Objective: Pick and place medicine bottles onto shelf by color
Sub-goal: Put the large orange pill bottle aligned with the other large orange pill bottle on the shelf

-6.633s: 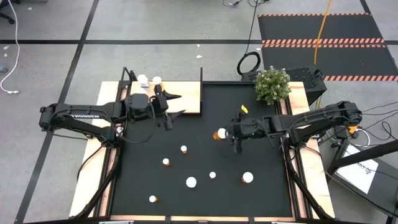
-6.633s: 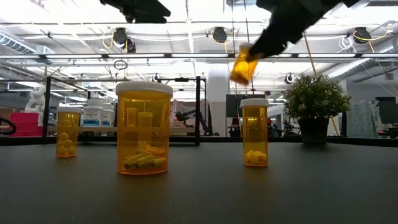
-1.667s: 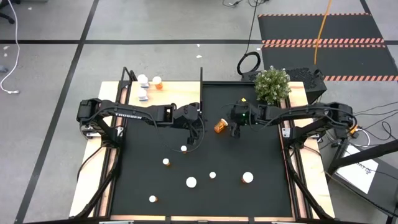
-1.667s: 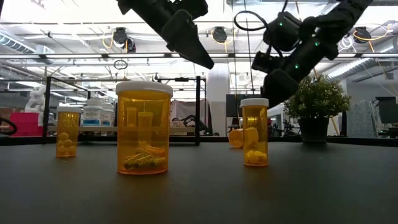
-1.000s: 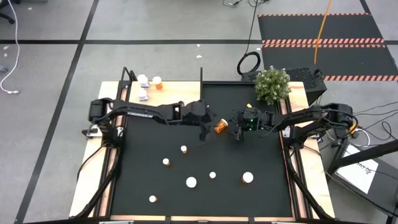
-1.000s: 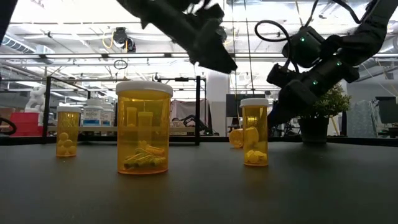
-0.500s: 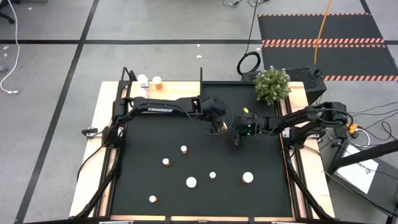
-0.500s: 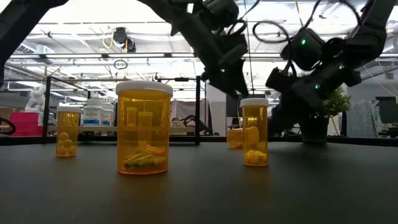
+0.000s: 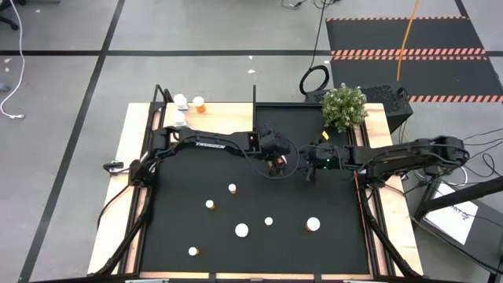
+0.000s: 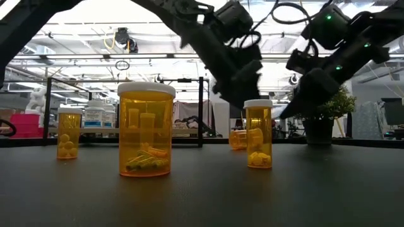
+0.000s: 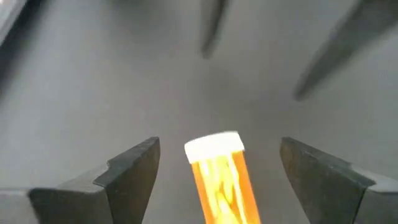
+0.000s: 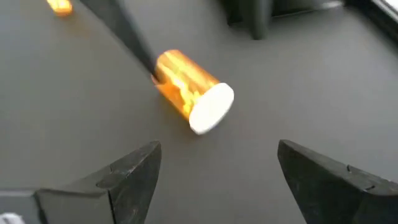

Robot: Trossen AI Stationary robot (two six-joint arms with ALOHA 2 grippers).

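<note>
High view. The left gripper (image 9: 277,161) reaches across the black mat (image 9: 330,204) to an orange bottle (image 9: 277,163) lying on its side near the mat's middle; the right gripper (image 9: 308,170) waits just beside it. The shelf (image 9: 228,122) lies at the mat's far left corner, with a few bottles (image 9: 189,103) already standing at its far end. Six more bottles (image 9: 241,230) stand scattered over the near half of the mat.

Low view. The tipped bottle (image 10: 237,139) rests on the mat behind an upright one (image 10: 258,133), under the left arm. A large bottle (image 10: 146,129) stands nearer the camera, to the left, and a small one (image 10: 68,132) further off.

Left wrist view. The fingers (image 11: 134,168) stand wide apart on either side of the bottle (image 11: 221,174), touching nothing; its white cap (image 11: 212,144) points away from the wrist.

Right wrist view. The jaws stand apart and empty, and the bottle (image 12: 191,92) lies ahead with its cap (image 12: 211,108) towards this camera.

A good pick appears to call for lowering until the fingers straddle the orange body behind the cap, keeping the bottle centred, then closing squarely across its width. A round bottle on its side may roll if one finger touches first. The right arm is best kept clear.
</note>
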